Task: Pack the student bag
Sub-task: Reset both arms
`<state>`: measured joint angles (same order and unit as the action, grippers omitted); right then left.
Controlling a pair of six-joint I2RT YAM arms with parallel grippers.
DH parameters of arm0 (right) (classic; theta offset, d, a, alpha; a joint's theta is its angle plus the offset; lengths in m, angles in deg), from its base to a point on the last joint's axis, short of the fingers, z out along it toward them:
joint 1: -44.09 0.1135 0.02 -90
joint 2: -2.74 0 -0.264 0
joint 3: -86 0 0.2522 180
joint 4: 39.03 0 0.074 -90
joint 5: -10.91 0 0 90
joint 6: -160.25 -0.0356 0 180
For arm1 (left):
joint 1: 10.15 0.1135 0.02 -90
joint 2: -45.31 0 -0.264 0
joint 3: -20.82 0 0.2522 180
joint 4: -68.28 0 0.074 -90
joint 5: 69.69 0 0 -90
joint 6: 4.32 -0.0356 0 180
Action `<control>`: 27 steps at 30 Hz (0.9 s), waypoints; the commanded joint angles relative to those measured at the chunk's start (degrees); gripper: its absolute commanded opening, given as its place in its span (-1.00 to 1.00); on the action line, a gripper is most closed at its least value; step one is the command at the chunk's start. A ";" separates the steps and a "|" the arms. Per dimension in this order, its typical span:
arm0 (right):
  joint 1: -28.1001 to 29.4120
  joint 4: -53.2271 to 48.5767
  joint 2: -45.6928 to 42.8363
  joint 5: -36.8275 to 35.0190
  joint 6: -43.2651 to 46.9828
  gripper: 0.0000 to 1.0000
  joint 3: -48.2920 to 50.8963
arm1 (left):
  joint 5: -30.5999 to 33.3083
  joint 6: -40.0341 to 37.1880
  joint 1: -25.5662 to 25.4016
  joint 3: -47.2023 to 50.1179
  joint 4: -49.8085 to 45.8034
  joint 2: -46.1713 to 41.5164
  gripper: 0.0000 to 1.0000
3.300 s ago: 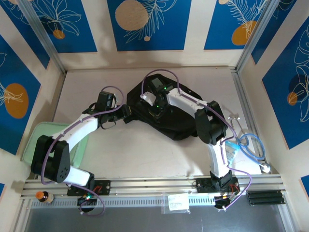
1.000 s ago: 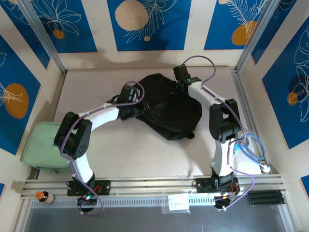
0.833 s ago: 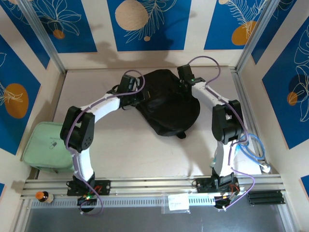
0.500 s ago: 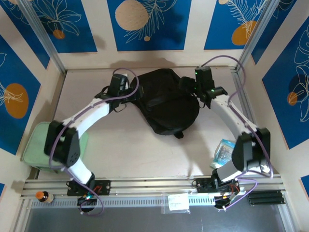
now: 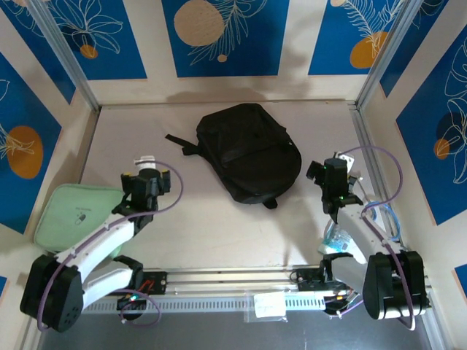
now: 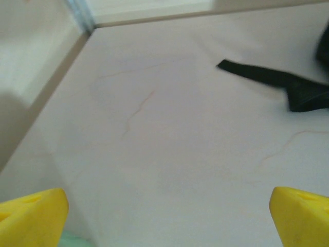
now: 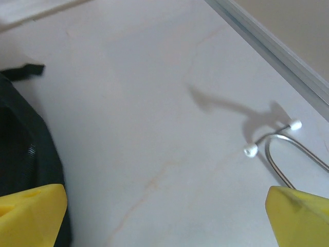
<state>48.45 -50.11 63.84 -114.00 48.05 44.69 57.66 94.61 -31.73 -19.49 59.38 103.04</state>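
Note:
The student bag (image 5: pixel 248 152), a large black backpack, lies flat at the back middle of the table, one strap (image 5: pixel 181 141) trailing to its left. My left gripper (image 5: pixel 146 165) hovers over bare table well to the bag's left and nearer, open, with nothing between its yellow fingertips (image 6: pixel 32 218). That strap's end (image 6: pixel 272 82) lies ahead of the left gripper (image 6: pixel 167 221). My right gripper (image 5: pixel 341 162) stands to the bag's right, open and holding nothing. In the right wrist view the bag's edge (image 7: pixel 25 149) is at the left, beside the right gripper (image 7: pixel 164 218).
A mint-green zip case (image 5: pixel 80 217) lies at the near left. A stethoscope (image 5: pixel 383 219) and a clear packet (image 5: pixel 341 235) sit at the near right; the stethoscope's metal earpieces (image 7: pixel 288 149) are just ahead of my right fingers. Walls enclose the table on three sides.
Both grippers were at the bag's sides a second ago. They have opened, let go and drawn back to the left and right. The bag has stayed put since then.

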 commanded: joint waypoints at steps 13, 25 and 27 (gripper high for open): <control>-0.84 42.14 13.57 14.97 16.09 0.99 9.40 | -20.66 -14.01 8.57 10.94 31.35 6.35 0.99; -0.06 54.70 26.17 17.60 17.06 0.98 9.21 | -33.75 -12.73 16.53 10.41 54.40 26.19 0.99; -0.51 53.69 26.06 16.98 16.38 0.98 8.83 | -34.14 -12.37 16.78 10.00 57.33 30.58 0.99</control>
<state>47.86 -0.21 89.33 -96.85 63.81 53.61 28.13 81.10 -15.91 -8.76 108.23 129.29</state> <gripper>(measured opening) 0.992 0.994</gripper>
